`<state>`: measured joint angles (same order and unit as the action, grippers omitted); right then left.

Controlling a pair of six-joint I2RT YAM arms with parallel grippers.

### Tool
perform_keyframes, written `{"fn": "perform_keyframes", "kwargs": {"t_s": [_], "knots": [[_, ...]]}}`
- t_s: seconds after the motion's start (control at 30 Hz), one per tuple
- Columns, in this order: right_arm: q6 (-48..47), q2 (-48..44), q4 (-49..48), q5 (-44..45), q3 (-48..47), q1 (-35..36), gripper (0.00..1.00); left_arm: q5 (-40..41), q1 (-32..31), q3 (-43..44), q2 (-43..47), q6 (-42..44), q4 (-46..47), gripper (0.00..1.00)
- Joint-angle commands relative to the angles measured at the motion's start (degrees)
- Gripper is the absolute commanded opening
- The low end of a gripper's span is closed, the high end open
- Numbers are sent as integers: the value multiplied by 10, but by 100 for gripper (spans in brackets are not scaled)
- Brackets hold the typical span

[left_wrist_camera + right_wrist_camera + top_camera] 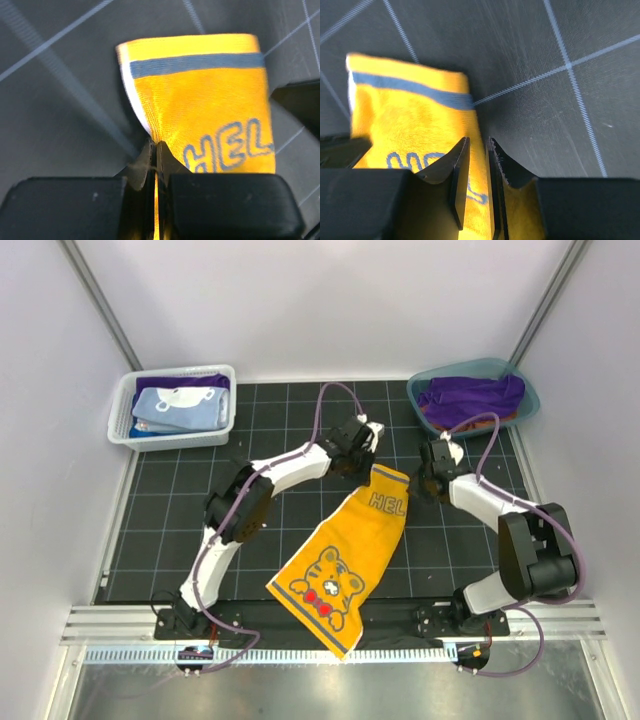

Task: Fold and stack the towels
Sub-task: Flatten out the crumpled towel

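Note:
A yellow-orange towel [345, 560] with navy trim, a tiger print and "HEL" lettering hangs slanted over the black mat, its lower end past the table's front edge. My left gripper [368, 462] is shut on its far left corner; in the left wrist view [156, 145] the towel's edge [200, 100] is pinched between closed jaws. My right gripper [425, 480] is at the towel's far right corner. In the right wrist view [478, 142] its jaws stand slightly apart, and the towel [415, 120] shows through the gap.
A white mesh basket [122, 430] at the back left holds folded light blue and purple towels [180, 405]. A teal tub [530, 400] at the back right holds a purple towel [470, 398]. The black grid mat [170, 530] covers the table, with white walls on three sides.

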<state>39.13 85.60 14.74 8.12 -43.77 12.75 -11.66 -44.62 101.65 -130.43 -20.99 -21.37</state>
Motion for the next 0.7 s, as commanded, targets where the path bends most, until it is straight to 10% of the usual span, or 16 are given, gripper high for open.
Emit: {"fn": "perform_keyframes", "kwargs": {"t_s": [0.0, 0.4, 0.67], "knots": [[-21, -38, 31, 34, -72, 26, 27, 97, -1, -21, 115, -24, -25, 0], [-13, 99, 18, 38, -185, 119, 52, 213, 68, -234, 289, -111, -119, 0], [-13, 173, -10, -28, -202, 120, 53, 239, 70, -202, 292, -136, -205, 0]]}}
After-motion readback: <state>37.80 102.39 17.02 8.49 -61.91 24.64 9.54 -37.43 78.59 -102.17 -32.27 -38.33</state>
